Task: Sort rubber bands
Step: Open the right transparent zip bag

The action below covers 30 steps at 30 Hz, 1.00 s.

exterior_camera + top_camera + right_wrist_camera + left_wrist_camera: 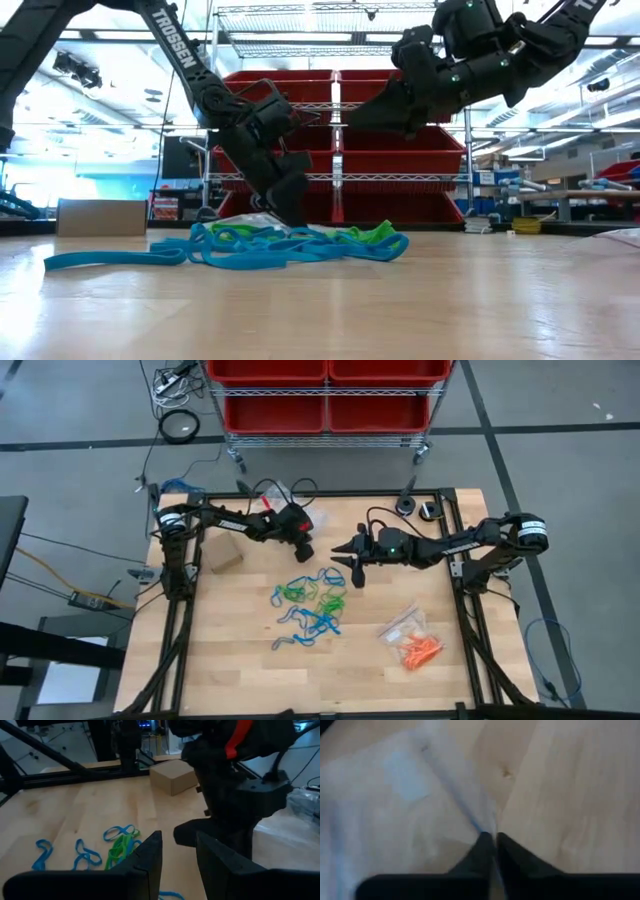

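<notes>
Blue and green rubber bands lie in a loose tangle on the middle of the wooden table; the low view shows them too. My left gripper is just beyond that pile, slanting down to the table, shut on a clear plastic bag that lies flat on the wood. My right gripper hangs above the table to the right of the pile, open, with nothing between its fingers. My left gripper pinches the clear plastic bag between its two fingers at a crease in the film. The fingers slant down from the table's left side. I cannot tell one layer from several. The rest of the bag lies spread on the table.
A small cardboard box stands on the table's left part, beside my left arm. A clear bag with orange bands lies toward the near right. A black frame runs along the table's sides. Red bins on a rack stand beyond the far edge.
</notes>
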Each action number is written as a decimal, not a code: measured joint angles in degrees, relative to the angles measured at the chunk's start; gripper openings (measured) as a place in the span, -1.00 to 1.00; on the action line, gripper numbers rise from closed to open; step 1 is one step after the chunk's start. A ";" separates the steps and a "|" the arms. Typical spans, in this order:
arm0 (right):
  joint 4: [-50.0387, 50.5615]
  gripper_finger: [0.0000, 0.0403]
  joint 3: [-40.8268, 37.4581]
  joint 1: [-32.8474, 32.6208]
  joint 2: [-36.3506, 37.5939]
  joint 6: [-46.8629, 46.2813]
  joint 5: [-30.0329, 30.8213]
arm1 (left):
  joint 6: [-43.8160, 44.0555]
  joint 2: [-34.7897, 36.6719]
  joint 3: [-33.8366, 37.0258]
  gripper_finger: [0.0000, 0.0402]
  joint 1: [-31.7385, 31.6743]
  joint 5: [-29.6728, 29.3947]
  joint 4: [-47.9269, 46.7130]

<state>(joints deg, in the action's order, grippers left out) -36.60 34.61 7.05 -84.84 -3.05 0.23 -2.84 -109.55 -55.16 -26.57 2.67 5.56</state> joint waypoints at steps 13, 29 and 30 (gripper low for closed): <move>3.80 -0.50 0.00 -2.77 0.00 -0.24 1.90 | 0.06 8.73 0.31 -0.99 1.81 5.58 -1.78; 3.02 -0.55 0.00 -9.24 0.00 23.15 10.36 | 2.54 20.14 0.27 -1.00 6.75 15.09 -11.62; 3.02 -0.55 0.00 -9.31 0.00 24.26 11.31 | 2.99 20.36 0.26 -1.00 7.25 15.50 -11.31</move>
<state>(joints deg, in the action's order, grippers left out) -33.58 34.61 -2.26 -84.84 21.22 11.54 0.14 -89.19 -54.89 -19.32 18.17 -5.75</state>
